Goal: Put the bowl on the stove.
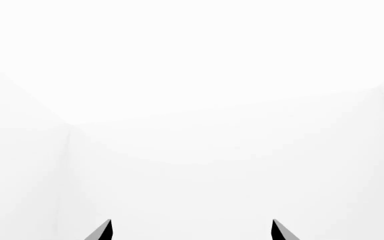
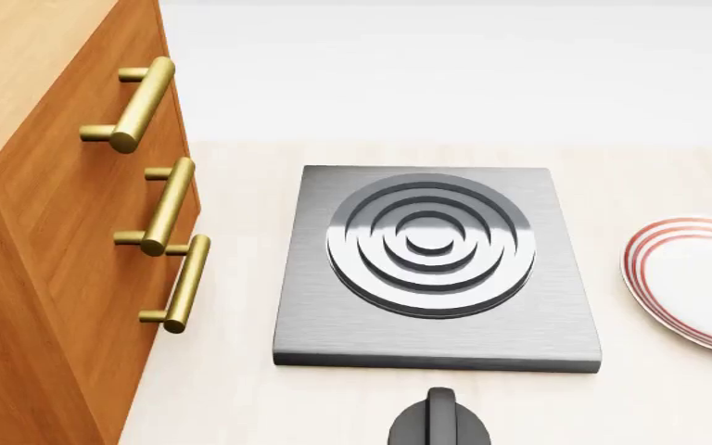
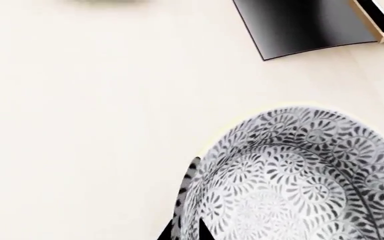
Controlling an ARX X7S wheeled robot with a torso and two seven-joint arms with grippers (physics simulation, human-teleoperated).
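So the bowl (image 3: 299, 180) only turns up in my right wrist view, sitting close under that camera on the pale countertop (image 3: 78, 125). It's nowhere in the head view, so it's off to the side of what my head sees. The stove (image 2: 437, 269) is square in the middle of the head view with its ringed burner bare, nothing on it yet.

My right gripper (image 3: 188, 210) is straddling the rim as far as I can make out: one dark fingertip shows inside the bowl and a dark tip outside the wall looks like the other finger. Whether it's actually clamped or just sitting around the rim, I can't tell from this angle. My left gripper (image 1: 192, 230) is spread wide, holding nothing, two tips poking into a view that's otherwise blank white.

Handling-wise, I'd guess it's a rigid glazed ceramic thing, light enough for one arm but slick and chippy. The rim pinch, one finger in and one out, seems like the right hold, as the body's too wide to span. I'd keep it level, since a rim grip lets it swing.

The head view also gives me the wooden drawers (image 2: 71, 232), the red-ringed plate (image 2: 696, 283) and the black knob (image 2: 440, 422).
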